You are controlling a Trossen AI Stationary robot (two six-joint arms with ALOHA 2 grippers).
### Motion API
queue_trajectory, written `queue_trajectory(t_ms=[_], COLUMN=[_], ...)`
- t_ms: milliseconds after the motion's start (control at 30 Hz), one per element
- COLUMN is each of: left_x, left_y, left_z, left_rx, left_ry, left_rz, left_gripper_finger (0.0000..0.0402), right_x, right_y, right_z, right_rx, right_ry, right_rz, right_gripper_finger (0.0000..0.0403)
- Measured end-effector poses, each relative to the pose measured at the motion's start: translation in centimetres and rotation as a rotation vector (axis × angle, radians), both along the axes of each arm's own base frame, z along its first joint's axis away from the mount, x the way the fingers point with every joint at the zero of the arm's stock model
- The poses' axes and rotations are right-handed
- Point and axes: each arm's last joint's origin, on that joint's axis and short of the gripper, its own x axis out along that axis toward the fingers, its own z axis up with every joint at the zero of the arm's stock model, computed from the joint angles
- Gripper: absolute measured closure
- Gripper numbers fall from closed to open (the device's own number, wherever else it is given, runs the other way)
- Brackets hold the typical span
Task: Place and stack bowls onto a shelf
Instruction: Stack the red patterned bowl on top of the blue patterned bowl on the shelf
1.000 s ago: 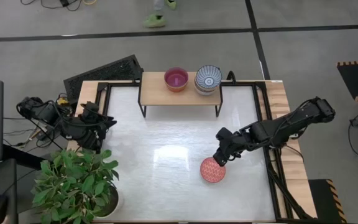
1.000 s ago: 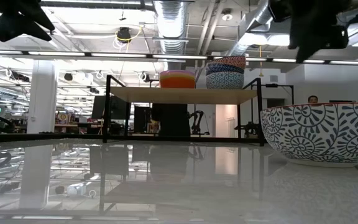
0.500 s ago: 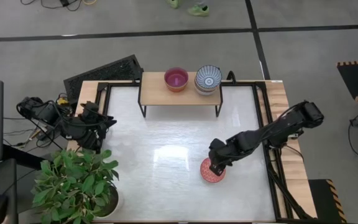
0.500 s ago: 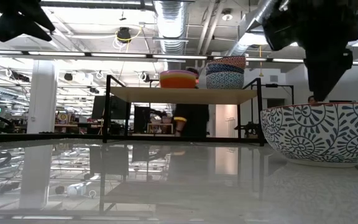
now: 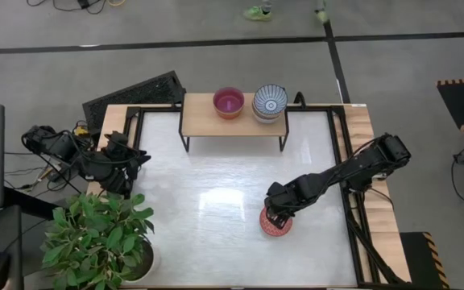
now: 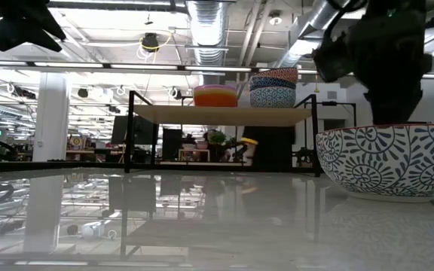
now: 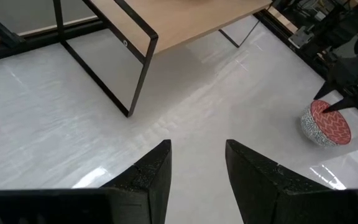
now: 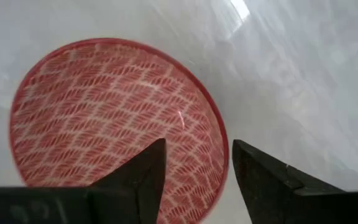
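Note:
A red-patterned bowl stands on its base on the white tabletop, near the right front; it also shows in the low view. My right gripper is open just above the bowl's far-left rim. In the right wrist view one finger stands over the bowl's inside and the other outside the rim. The shelf stands at the far edge. On it are a magenta-topped bowl stack and a blue-grey lined stack. My left gripper is open and empty at the table's left edge.
A potted plant stands at the near left corner. Black frame rails run along the table's edges. Open tabletop lies between the shelf and the bowl. A person's feet show on the floor beyond the table.
My right gripper has moved down and toward the table's left and near edges, from beside the red-patterned bowl to over its rim, with the fingers straddling it. The bowl has stayed in place. My left arm has kept still.

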Motion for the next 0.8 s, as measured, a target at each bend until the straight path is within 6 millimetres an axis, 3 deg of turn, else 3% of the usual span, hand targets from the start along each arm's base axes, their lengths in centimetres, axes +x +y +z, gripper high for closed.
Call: queue_trajectory(t_ms=[267, 467, 800], left_x=[0.0, 0.0, 0.0], left_y=[0.0, 0.0, 0.0], left_z=[0.0, 0.0, 0.0], left_rx=[0.000, 0.000, -0.003], left_ry=[0.001, 0.001, -0.003], left_rz=[0.000, 0.000, 0.002], left_gripper_finger=[0.0266, 0.0266, 0.0266], right_x=[0.4, 0.6, 1.0], right_y=[0.3, 0.4, 0.4], right_z=[-1.7, -2.2, -1.7], right_rx=[0.017, 0.055, 0.065], right_ry=[0.079, 0.117, 0.102], right_rz=[0.012, 0.004, 0.003], right_gripper_finger=[0.0267, 0.0365, 0.0365])
